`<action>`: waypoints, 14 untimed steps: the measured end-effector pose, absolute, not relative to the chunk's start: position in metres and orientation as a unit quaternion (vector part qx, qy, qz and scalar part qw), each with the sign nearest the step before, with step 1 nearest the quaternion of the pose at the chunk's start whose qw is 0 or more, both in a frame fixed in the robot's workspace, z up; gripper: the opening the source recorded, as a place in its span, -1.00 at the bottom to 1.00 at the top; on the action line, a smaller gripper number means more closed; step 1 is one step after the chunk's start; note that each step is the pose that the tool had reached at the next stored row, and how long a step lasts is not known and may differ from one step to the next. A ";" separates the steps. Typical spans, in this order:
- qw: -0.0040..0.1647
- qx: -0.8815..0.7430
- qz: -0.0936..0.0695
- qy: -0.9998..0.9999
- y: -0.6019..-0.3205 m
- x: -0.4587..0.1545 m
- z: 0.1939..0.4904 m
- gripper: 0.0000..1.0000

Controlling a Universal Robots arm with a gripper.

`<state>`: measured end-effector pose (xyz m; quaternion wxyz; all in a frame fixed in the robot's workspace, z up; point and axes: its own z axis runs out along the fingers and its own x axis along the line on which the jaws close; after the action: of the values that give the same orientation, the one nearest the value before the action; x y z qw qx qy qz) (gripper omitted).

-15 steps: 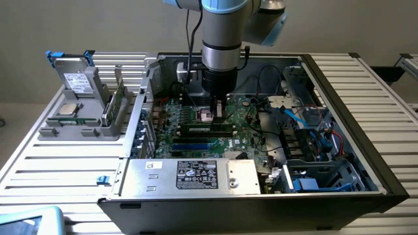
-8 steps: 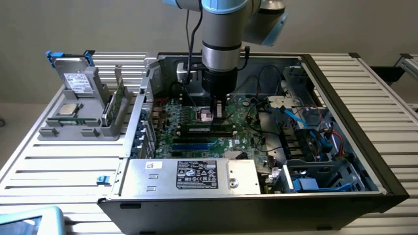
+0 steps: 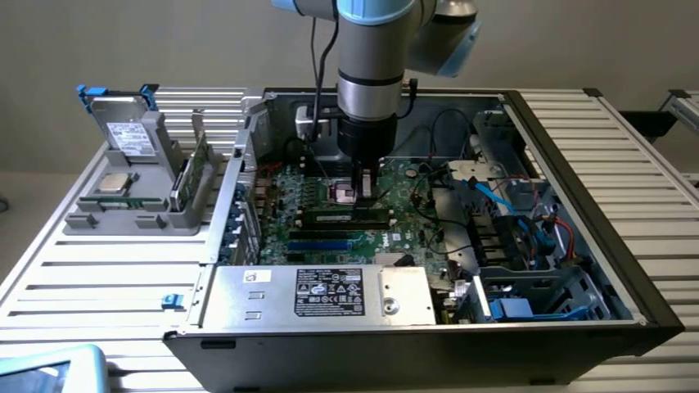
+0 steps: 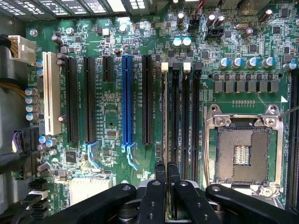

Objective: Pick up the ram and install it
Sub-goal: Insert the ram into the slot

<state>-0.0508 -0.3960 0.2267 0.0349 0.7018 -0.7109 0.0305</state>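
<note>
The ram [image 3: 344, 217] stands on its long edge in a black memory slot of the motherboard [image 3: 327, 241], inside the open computer case. My gripper [image 3: 366, 196] reaches straight down onto its middle. In the wrist view the ram [image 4: 164, 116] is seen edge-on as a thin line in the outermost slot, the one farthest from the processor socket, running from a white latch down to my gripper [image 4: 167, 169]. The two black fingers are nearly together, shut on the ram's top edge. The other memory slots [image 4: 187, 121] beside it are empty.
The open processor socket [image 4: 243, 149] lies just past the memory slots, and long expansion slots [image 4: 127, 98] lie on the other side. Case walls [image 3: 568, 164], cables and a grey power supply [image 3: 327, 295] ring the board. At the exterior view's left, a grey holder [image 3: 131, 217] carries a silver chip [image 3: 113, 182] and a green board [image 3: 195, 176].
</note>
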 end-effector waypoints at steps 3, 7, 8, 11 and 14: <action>0.035 0.702 0.030 -0.711 -0.396 -0.051 0.227 -0.73; 0.035 0.702 0.030 -0.711 -0.396 -0.052 0.226 -0.73; 0.035 0.702 0.030 -0.711 -0.396 -0.052 0.226 -0.73; 0.035 0.702 0.030 -0.711 -0.396 -0.052 0.227 -0.73; 0.035 0.702 0.031 -0.711 -0.396 -0.052 0.226 -0.73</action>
<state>-0.0519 -0.3964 0.2264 0.0349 0.7017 -0.7109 0.0305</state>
